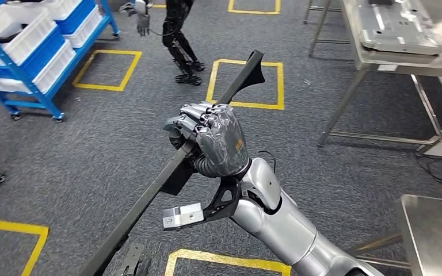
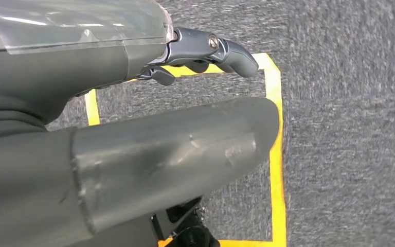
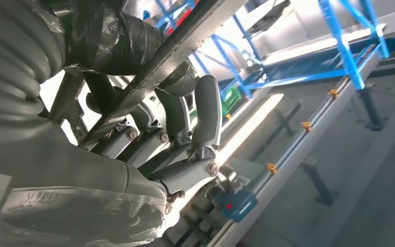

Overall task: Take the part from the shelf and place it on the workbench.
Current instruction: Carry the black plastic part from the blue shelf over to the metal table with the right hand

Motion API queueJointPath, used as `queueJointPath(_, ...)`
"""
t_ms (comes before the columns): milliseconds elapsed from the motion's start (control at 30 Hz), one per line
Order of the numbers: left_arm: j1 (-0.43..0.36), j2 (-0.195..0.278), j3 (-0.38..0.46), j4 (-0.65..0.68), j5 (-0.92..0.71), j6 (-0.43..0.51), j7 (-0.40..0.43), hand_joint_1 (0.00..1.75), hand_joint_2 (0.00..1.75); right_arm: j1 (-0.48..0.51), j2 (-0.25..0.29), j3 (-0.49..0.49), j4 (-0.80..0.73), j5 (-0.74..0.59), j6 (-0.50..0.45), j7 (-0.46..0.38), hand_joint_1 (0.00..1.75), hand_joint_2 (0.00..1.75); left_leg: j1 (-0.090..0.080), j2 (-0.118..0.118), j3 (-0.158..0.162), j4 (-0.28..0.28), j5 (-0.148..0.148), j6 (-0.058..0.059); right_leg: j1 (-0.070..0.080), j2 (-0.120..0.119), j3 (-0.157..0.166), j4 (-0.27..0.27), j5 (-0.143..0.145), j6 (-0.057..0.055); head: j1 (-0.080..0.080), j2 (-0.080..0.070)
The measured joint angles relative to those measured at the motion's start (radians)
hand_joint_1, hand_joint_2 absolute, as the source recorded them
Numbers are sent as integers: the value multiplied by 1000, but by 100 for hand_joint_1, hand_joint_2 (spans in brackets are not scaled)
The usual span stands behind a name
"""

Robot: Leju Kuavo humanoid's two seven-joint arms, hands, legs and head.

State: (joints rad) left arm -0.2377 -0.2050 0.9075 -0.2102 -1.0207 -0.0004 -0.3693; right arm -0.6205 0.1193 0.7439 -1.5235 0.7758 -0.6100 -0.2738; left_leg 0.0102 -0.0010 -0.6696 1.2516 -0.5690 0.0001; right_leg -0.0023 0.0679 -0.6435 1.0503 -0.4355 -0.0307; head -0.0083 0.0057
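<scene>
The right hand (image 1: 216, 138) has its fingers (image 3: 205, 118) wrapped tight around a long dark metal bar with a flared end (image 1: 243, 77), gripping it fairly close to that end. The bar hangs in the air above the grey carpeted floor (image 1: 121, 132), slanting from low near the robot's body up toward a yellow taped square (image 1: 244, 83). The left hand (image 2: 205, 49) hangs over the carpet, fingers loosely curled and holding nothing. A steel workbench surface (image 1: 380, 57) stands at the far right; a blue shelf with white bins (image 1: 29, 46) stands at the far left.
</scene>
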Motion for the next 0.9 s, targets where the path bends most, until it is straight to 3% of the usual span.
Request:
queueJointPath(67, -1, 5, 1, 0, 5, 3, -4, 0, 0, -1, 1, 0, 0, -3, 0, -2, 175, 175, -2, -46, 58, -136, 67, 14, 0, 25, -1, 2, 1, 2, 0, 0)
queueJointPath(133, -1, 11, 2, 0, 11, 6, -10, 0, 0, -2, 2, 0, 0, -8, 0, -6, 175, 175, -4, -87, 91, -212, 90, 21, -5, 48, -8, 3, 7, 11, 0, 0)
queueJointPath(167, -2, 12, 3, 0, 14, 8, -13, 0, 0, -3, 2, 0, 0, -10, 1, -6, 175, 175, -6, -88, 95, -218, 89, 22, -8, 60, -11, 1, 11, 18, 0, 0)
queueJointPath(200, -2, 13, 4, 0, 16, 10, -16, 0, 0, -3, 3, 0, 0, -13, 1, -7, 175, 175, -6, -76, 97, -226, 92, 24, -10, 73, -14, -3, 15, 25, 0, 0)
queueJointPath(233, -4, 13, 5, 0, 16, 12, -19, 0, 0, -4, 3, 0, 0, -15, 2, -7, 175, 175, -4, -63, 101, -235, 98, 27, -8, 70, -16, -3, 15, 31, 0, 0)
queueJointPath(300, -6, 12, 7, 0, 17, 18, -20, 0, 0, -9, 5, 0, 1, -19, 2, -7, 175, 175, -1, -34, 108, -257, 110, 36, -1, 20, -38, 41, -19, 39, 3, 0)
queueJointPath(367, -3, 13, 9, 0, 17, 22, -18, 0, 0, -14, 8, 0, 4, -21, 2, -7, 175, 175, -2, -7, 109, -264, 114, 42, 0, -41, -85, 147, -83, 43, 5, 0)
queueJointPath(433, 2, 13, 9, 0, 17, 23, -17, 0, 0, -13, 9, 0, 7, -23, 2, -7, 175, 175, -3, 14, 108, -262, 113, 42, -5, -56, -122, 232, -120, 48, 4, 0)
queueJointPath(500, 8, 13, 10, 0, 17, 23, -17, 0, 0, -11, 9, 0, 13, -24, 2, -7, 175, 175, -2, 38, 107, -260, 110, 40, -11, -64, -120, 238, -106, 55, 4, 0)
queueJointPath(533, 11, 13, 10, 0, 17, 23, -17, 0, 0, -11, 9, 0, 17, -25, 2, -7, 175, 175, -1, 52, 107, -257, 107, 38, -14, -71, -98, 204, -82, 59, 5, 0)
queueJointPath(567, 12, 13, 10, 0, 17, 22, -18, 0, 0, -11, 10, 0, 19, -26, 2, -7, 175, 175, 0, 63, 107, -252, 103, 34, -16, -85, -59, 137, -51, 61, 5, 0)
queueJointPath(633, 14, 12, 11, 0, 23, 22, -19, 0, 0, -12, 13, 0, 22, -29, 3, -8, 175, 175, -3, 81, 106, -241, 94, 24, -10, -116, 4, 24, -17, 54, 4, 0)
queueJointPath(667, 14, 12, 13, 0, 27, 22, -19, 0, 0, -13, 16, 0, 23, -31, 3, -9, 175, 175, -5, 89, 106, -236, 90, 18, -6, -123, 17, -2, -14, 47, 4, 0)
queueJointPath(767, 16, 13, 18, 0, 35, 23, -20, 0, 0, -13, 21, 0, 29, -37, 4, -10, 175, 175, -4, 108, 111, -233, 82, 2, -4, -99, 16, -8, -17, 28, 4, 0)
queueJointPath(833, 17, 12, 19, 0, 36, 23, -21, 0, 0, -14, 25, 0, 31, -38, 4, -13, 175, 175, 1, 80, 101, -201, 53, -7, -8, -80, 18, -13, -12, 17, 4, 0)
queueJointPath(900, 21, 12, 20, 0, 36, 22, -21, 0, 0, -15, 30, 0, 35, -38, 4, -16, 175, 175, 4, 31, 53, -91, -8, -12, -10, -61, 19, -15, -9, 10, 4, 0)
